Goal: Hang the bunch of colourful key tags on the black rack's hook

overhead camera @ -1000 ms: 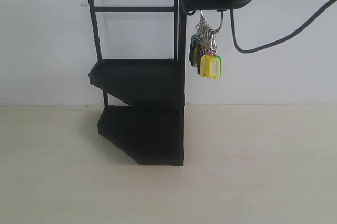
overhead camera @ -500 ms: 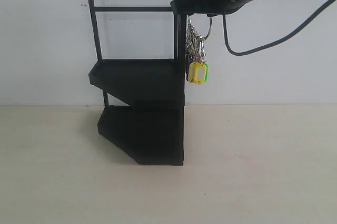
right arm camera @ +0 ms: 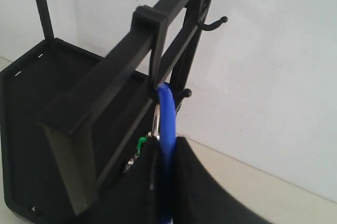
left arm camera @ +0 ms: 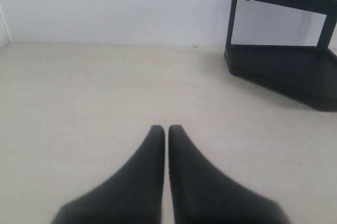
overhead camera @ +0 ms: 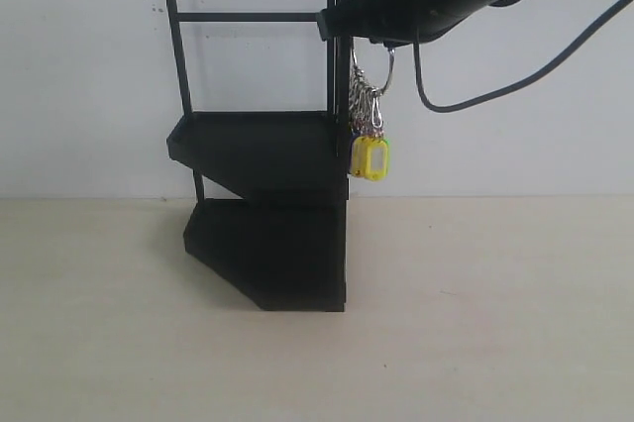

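The black rack (overhead camera: 260, 150) stands at the back against the white wall. My right gripper (overhead camera: 333, 23) is up at the rack's right post, near the top bar. It is shut on the blue loop (right arm camera: 166, 112) of the colourful key tag bunch (overhead camera: 369, 150). The bunch dangles beside the post, its metal rings above a yellow tag. In the right wrist view the loop's top touches the post just beside a small hook (right arm camera: 184, 93); a second hook (right arm camera: 213, 22) sits higher. My left gripper (left arm camera: 166, 128) is shut, empty, low over the table.
The rack's two shelves (left arm camera: 287, 69) show at the far right of the left wrist view. The pale table (overhead camera: 475, 313) spreads around the rack. A black cable (overhead camera: 466, 95) loops down from the right arm.
My right gripper has moved left to the rack's post, carrying the bunch. The tags have swung in and now hang lower, right against the post.
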{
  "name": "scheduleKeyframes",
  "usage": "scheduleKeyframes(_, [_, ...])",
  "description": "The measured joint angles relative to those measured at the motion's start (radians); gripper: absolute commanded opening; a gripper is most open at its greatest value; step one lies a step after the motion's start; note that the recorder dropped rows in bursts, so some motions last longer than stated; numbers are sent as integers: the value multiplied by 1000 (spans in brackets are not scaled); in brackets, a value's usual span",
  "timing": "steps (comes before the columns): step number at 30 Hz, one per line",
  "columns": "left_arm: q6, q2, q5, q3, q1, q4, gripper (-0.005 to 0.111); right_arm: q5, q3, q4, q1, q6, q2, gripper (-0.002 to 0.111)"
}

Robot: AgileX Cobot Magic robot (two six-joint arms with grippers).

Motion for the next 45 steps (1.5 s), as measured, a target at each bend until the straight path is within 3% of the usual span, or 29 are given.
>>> scheduleKeyframes(8, [0, 0, 0, 0, 0, 0, 4, 0, 0, 27, 0, -25, -1, 5])
scheduleKeyframes(14, [0, 0, 0, 0, 0, 0, 4, 3, 0, 34, 0, -45, -1, 47])
scheduleKeyframes(16, [0, 0, 0, 0, 0, 0, 4, 3, 0, 36, 0, -53, -1, 50])
scheduleKeyframes(32, [0, 0, 0, 0, 0, 0, 4, 7, 0, 34, 0, -59, -60, 50])
scheduleKeyframes(40, [0, 0, 0, 0, 0, 0, 4, 137, 0, 26, 0, -69, -137, 49])
scheduleKeyframes(45, [0, 0, 0, 0, 0, 0, 4, 209, 54, 42, 0, -71, -197, 25])
